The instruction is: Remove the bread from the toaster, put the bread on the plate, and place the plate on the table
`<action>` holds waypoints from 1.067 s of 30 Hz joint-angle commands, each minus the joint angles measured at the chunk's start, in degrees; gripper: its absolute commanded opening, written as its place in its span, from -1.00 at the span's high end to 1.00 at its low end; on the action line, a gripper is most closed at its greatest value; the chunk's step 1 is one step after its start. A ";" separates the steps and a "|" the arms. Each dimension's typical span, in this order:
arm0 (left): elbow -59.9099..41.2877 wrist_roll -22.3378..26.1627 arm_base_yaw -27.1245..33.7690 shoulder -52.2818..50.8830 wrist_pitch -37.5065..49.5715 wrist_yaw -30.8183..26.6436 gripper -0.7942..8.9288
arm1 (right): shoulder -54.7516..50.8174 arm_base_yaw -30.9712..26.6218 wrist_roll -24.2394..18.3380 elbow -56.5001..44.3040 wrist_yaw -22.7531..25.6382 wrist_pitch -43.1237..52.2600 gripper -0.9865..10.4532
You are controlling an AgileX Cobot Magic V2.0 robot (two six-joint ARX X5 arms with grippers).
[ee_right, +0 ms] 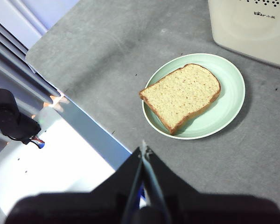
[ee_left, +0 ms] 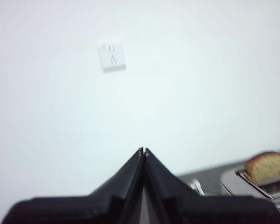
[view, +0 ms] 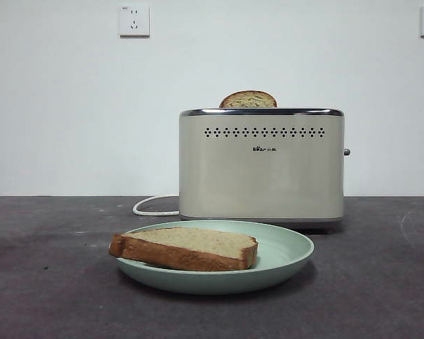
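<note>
Both jaws pressed shut, empty; speckled domed bread (view: 186,248) flat on round mint plate (view: 286,254).

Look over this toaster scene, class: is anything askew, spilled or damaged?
Nothing is spilled or damaged. One oddity: the slice on the plate hangs over its rim on one side rather than lying centred. The bread sits upright in the toaster.

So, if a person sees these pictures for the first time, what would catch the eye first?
Probably the slice of bread lying flat on the mint-green plate, which rests on the table in front of the toaster. Next, a second slice pokes its domed top out of the toaster's slot. Both grippers are shut and away from everything, the left gripper facing the wall, the right gripper above the table's edge.
</note>
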 commanded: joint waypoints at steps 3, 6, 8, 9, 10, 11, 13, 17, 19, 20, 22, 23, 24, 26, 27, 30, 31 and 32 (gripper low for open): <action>-15.74 0.09 4.96 -6.19 9.20 1.33 0.84 | -0.07 0.15 -0.28 -0.26 0.15 0.35 0.82; -23.50 -0.61 6.99 -9.92 10.27 0.98 0.84 | -0.07 0.15 -0.28 -0.26 0.13 0.35 0.82; -28.06 -0.87 8.02 -12.44 10.27 0.83 0.84 | -0.07 0.15 -0.28 -0.26 0.13 0.35 0.82; -29.83 -1.03 8.35 -13.53 10.27 0.81 0.84 | -0.07 0.15 -0.28 -0.26 0.13 0.35 0.82; -31.78 -1.03 8.63 -14.71 10.27 0.79 0.84 | -0.07 0.15 -0.28 -0.26 0.13 0.35 0.82; -33.62 -1.03 8.83 -15.85 10.29 0.76 0.84 | -0.07 0.15 -0.28 -0.26 0.13 0.35 0.82; -36.81 -1.05 9.09 -17.97 10.29 0.76 0.84 | -0.07 0.15 -0.28 -0.26 0.13 0.35 0.82; -42.58 -1.88 9.16 -22.08 10.27 0.72 0.84 | -0.07 0.15 -0.28 -0.26 0.13 0.35 0.82; -45.03 -3.02 9.16 -23.93 10.25 0.72 0.84 | -0.07 0.15 -0.28 -0.26 0.13 0.35 0.82; -46.21 -3.72 9.16 -24.92 10.25 0.70 0.84 | -0.07 0.15 -0.28 -0.26 0.13 0.35 0.82; -47.82 -5.16 9.16 -25.24 10.14 0.66 0.84 | -0.07 0.15 -0.28 -0.26 0.13 0.35 0.82; -47.80 -5.35 9.14 -25.24 8.79 0.66 0.84 | -0.07 0.15 -0.28 -0.26 0.13 0.33 0.82; -47.80 -5.46 9.16 -25.24 7.56 0.72 0.84 | -0.07 0.15 -0.28 -0.26 0.13 0.35 0.82; -47.80 -5.49 9.16 -25.24 5.73 0.70 0.84 | -0.07 0.15 -0.28 -0.26 0.13 0.35 0.82; -47.80 -5.49 9.16 -25.24 4.63 0.70 0.84 | -0.07 0.15 -0.28 -0.26 0.13 0.35 0.82; -47.80 -5.88 9.14 -25.24 1.88 0.94 0.84 | -0.07 0.15 -0.28 -0.26 0.11 0.35 0.82; -47.80 -5.88 9.14 -25.24 1.27 0.92 0.84 | -0.07 0.15 -0.28 -0.26 0.11 0.35 0.82; -47.80 -5.88 9.14 -25.24 1.01 0.90 0.84 | -0.07 0.15 -0.28 -0.26 0.15 0.35 0.82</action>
